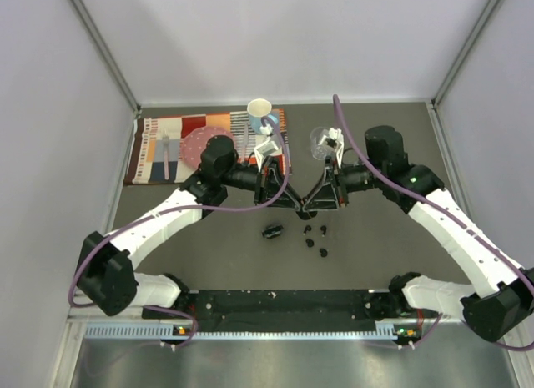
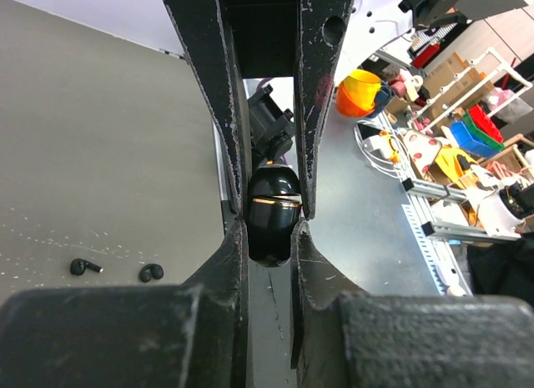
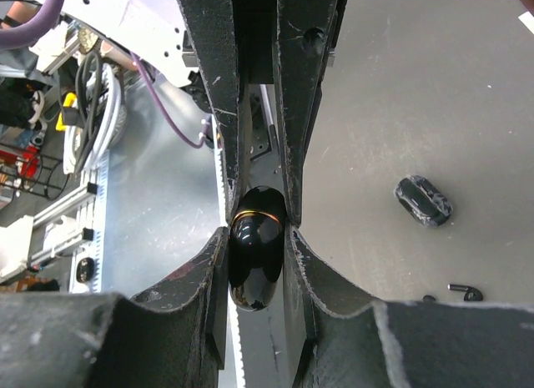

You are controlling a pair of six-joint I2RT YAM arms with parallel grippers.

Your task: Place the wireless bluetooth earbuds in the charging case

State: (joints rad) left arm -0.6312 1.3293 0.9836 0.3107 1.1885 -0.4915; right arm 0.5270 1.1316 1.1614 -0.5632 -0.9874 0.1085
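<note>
Glossy black and seamed with a thin gold line, the charging case (image 2: 273,206) is pinched in the left gripper (image 2: 274,225), lifted over the middle of the table (image 1: 384,254). The right gripper (image 3: 257,234) is clamped on a black, gold-seamed shell too, and since both sets of fingertips meet at one spot in the overhead view, we judge that they hold the same case. Its lid looks closed, so we take the step in hand to be prising it open. To do that well, we would want one gripper firm on the base below the seam and the other on the lid alone. A slow pull about the hinge should follow, because the shell is slick and rounded and could squirt out of a hard squeeze. The four earbuds (image 1: 309,230) lie loose on the table just nearer the arm bases than the grippers, with a second dark case (image 1: 273,231) beside them on the left, so any drop or downward swing would land among them. Behind the arms a patterned placemat (image 1: 167,154) and a cup (image 1: 259,113) stand close, and a clear tumbler (image 1: 321,139) sits near the right wrist. We see the widest bare stretch of table toward the near right.
</note>
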